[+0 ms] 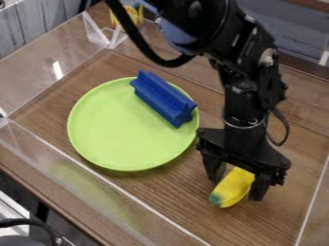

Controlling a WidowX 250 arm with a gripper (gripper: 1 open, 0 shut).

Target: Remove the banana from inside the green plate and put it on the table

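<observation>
The yellow banana [233, 187] with its greenish tip lies on the dark wood table [141, 207], just right of the green plate [115, 125]. My gripper [238, 176] points straight down over it, open, with one black finger on each side of the fruit. The fingers stand apart from the banana's sides and do not squeeze it. The plate's inside holds no banana.
A blue ridged block [164, 98] rests on the plate's far right rim. Clear acrylic walls [33, 67] border the table on all sides. The black arm [238, 58] rises above the gripper toward the back.
</observation>
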